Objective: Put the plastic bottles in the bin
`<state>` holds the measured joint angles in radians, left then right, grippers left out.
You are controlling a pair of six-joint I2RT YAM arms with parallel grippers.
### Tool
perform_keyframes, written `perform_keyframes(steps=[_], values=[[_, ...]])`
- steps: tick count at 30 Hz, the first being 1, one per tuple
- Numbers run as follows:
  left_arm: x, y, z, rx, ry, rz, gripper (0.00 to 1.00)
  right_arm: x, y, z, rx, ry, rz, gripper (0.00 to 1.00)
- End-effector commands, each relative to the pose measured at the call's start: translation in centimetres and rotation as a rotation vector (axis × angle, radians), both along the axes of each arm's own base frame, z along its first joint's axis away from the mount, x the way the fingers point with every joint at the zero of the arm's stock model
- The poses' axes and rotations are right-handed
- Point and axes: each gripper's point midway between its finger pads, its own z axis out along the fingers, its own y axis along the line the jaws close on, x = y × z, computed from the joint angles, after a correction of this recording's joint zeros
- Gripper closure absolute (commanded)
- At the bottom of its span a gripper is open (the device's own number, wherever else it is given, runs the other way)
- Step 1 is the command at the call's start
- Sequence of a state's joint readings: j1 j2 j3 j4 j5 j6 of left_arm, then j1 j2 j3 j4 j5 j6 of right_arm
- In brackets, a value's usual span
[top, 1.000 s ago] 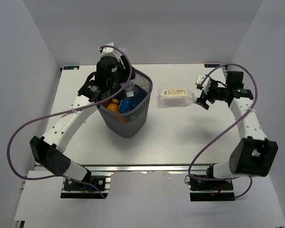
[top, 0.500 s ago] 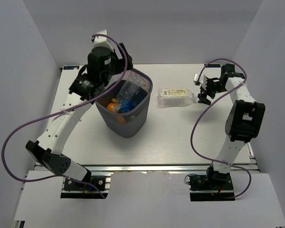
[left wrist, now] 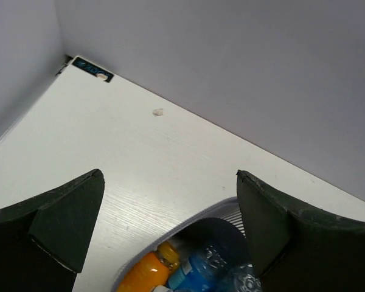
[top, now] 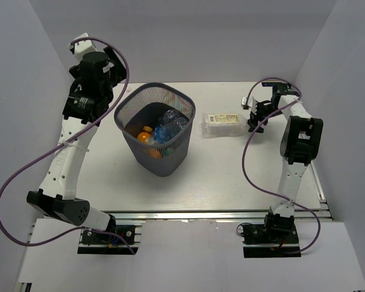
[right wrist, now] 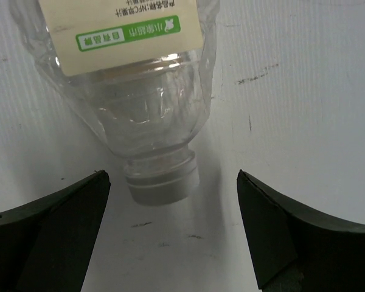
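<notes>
1. The left claw (left wrist: 169,185), over the bin (top: 164,161) a moment ago, has swung up and back to the rear-left. It gapes empty, and the clear bottle (top: 170,115) seen at its fingers now lies in the bin beside an orange bottle (top: 145,135) and a blue-labelled bottle (top: 163,131).
2. The right claw (right wrist: 172,182) has drawn nearer the white-labelled bottle (right wrist: 128,91). It is spread wide at the cap end, not touching.
3. The bin stands left of that bottle, apart. A white scrap (left wrist: 158,112) lies on the surface (top: 231,176).
4. That bottle lies on its side, long axis left-right, cap toward the right claw.
</notes>
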<state>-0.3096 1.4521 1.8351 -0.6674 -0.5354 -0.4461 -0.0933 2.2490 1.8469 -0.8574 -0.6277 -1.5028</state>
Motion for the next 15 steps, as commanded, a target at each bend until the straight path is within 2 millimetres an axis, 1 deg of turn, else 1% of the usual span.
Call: perform_keyframes(steps=[1, 2, 4, 5, 7, 9, 10, 12, 13, 15], values=[[-1.4, 2.6, 0.8, 0.004, -0.024, 0.105, 0.02, 1.5, 1.0, 1.1, -0.009, -0.07, 0.058, 0.11], [-1.1, 3.0, 0.2, 0.005, -0.014, 0.113, 0.02, 1.5, 1.4, 0.4, -0.009, -0.057, 0.07, 0.11], [-0.7, 3.3, -0.3, 0.003, -0.001, 0.122, 0.02, 1.8, 1.9, 0.0, -0.007, -0.06, 0.086, 0.11], [-0.5, 3.6, -0.6, 0.002, 0.004, 0.131, 0.02, 1.7, 2.4, -0.9, -0.006, -0.047, 0.1, 0.11], [0.1, 3.6, -1.4, 0.005, 0.018, 0.129, 0.02, 1.5, 2.9, -1.7, -0.013, -0.032, 0.119, 0.11], [0.5, 3.9, -2.0, 0.006, 0.032, 0.136, 0.02, 0.6, 3.6, -2.5, -0.012, 0.008, 0.139, 0.12], [0.6, 4.0, -2.3, 0.008, 0.042, 0.139, 0.02, 0.0, 3.8, -2.7, -0.007, 0.031, 0.144, 0.16], [0.9, 4.3, -3.0, 0.008, 0.049, 0.151, 0.02, -0.3, 4.0, -2.7, -0.003, 0.046, 0.135, 0.27], [0.7, 4.4, -3.1, 0.002, 0.045, 0.152, 0.02, -0.2, 4.0, -2.5, -0.001, 0.047, 0.109, 0.45], [0.7, 4.6, -3.4, -0.011, 0.04, 0.158, 0.02, -0.3, 3.9, -1.7, -0.007, 0.041, 0.094, 0.62]])
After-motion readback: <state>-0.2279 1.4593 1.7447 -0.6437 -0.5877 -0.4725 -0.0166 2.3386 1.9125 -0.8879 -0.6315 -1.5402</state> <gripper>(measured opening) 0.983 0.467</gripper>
